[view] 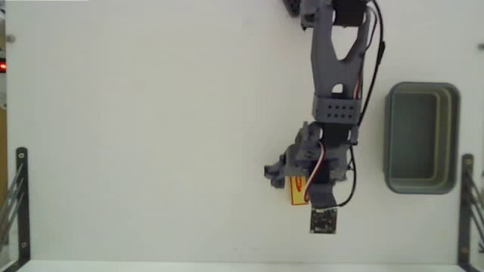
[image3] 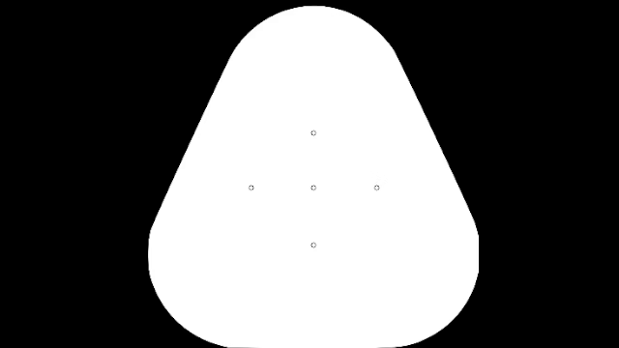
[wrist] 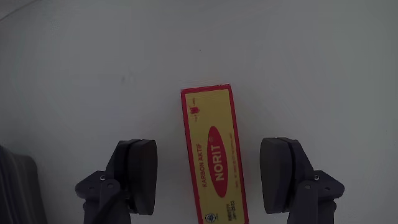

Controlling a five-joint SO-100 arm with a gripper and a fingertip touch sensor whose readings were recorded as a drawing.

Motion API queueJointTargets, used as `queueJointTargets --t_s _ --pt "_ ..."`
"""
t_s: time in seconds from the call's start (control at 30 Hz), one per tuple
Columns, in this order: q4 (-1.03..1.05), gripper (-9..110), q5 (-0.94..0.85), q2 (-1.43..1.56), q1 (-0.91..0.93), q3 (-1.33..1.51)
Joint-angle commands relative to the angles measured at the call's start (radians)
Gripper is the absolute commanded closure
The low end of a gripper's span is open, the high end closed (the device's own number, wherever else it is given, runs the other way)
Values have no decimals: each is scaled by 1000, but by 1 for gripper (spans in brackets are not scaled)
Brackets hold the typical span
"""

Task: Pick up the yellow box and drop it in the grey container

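Your fingers stand wide apart and hold nothing. The yellow box lies flat on the white counter between them, touching neither, its long axis running along the gap and straight out ahead of them. In the fixed view the grey container sits well to the right of the box.

A plain white surface fills the fixed view under even, soft light. Black metal brackets stand at its lower left and lower right edges. A small red light glows beyond the surface's left edge.
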Motion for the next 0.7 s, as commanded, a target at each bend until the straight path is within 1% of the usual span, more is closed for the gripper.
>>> queueJointTargets --t_s 0.0,0.67 --pt "-32 -9 5 31 12 12" --pt "-52 -9 5 27 12 28"
